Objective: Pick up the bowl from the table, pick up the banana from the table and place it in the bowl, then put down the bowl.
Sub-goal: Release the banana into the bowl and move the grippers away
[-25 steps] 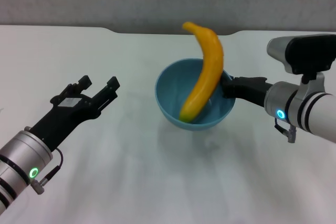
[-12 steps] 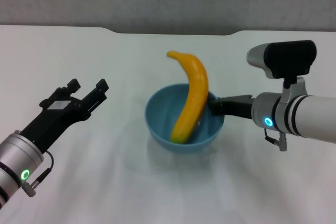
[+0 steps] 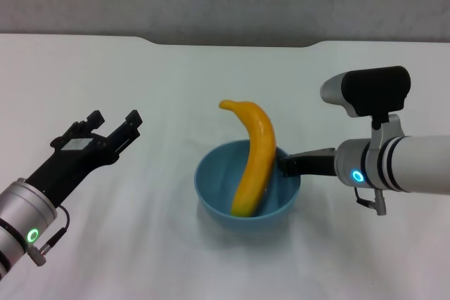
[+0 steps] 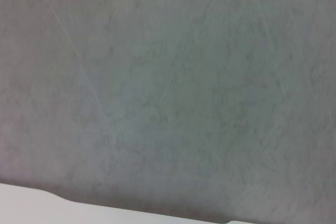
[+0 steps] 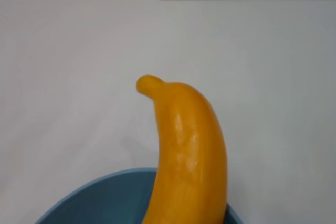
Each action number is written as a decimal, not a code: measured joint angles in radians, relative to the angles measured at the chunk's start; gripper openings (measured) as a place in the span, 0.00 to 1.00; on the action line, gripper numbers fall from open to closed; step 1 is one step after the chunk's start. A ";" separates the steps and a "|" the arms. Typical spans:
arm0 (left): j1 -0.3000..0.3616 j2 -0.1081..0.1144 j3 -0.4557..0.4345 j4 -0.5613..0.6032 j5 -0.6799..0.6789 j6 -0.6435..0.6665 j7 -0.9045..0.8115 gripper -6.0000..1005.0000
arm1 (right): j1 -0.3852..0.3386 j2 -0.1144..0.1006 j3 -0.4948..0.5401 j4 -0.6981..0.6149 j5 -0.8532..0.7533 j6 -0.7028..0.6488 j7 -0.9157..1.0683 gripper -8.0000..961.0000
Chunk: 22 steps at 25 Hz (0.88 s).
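Right gripper [image 3: 287,164] is pinching the glossy, likely slippery bowl [image 3: 214,194] at its rim, low over the table [image 3: 211,82], with the top-heavy banana [image 3: 254,156] leaning inside; left gripper [image 3: 112,126] is hovering, fingers spread.

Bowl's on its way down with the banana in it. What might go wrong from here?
The banana stands steeply in the bowl, about its top third past the rim, so a bump on landing might tip it out. The right gripper holds the bowl by one side only, so it may tilt. The left gripper hovers open, well clear.
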 joint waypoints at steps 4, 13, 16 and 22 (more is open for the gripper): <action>0.000 0.000 -0.008 0.000 0.000 0.001 0.000 0.83 | -0.002 -0.001 0.000 0.005 -0.005 -0.002 -0.004 0.05; 0.004 -0.002 -0.020 0.003 0.000 0.002 0.000 0.83 | -0.007 -0.002 -0.002 0.012 -0.009 -0.007 -0.010 0.05; 0.004 -0.002 -0.020 0.004 0.000 0.002 0.000 0.83 | -0.008 -0.002 -0.001 0.016 -0.009 -0.008 -0.020 0.05; 0.005 -0.003 -0.020 0.007 -0.005 -0.004 0.000 0.83 | -0.009 -0.002 -0.004 0.018 -0.010 -0.016 -0.038 0.05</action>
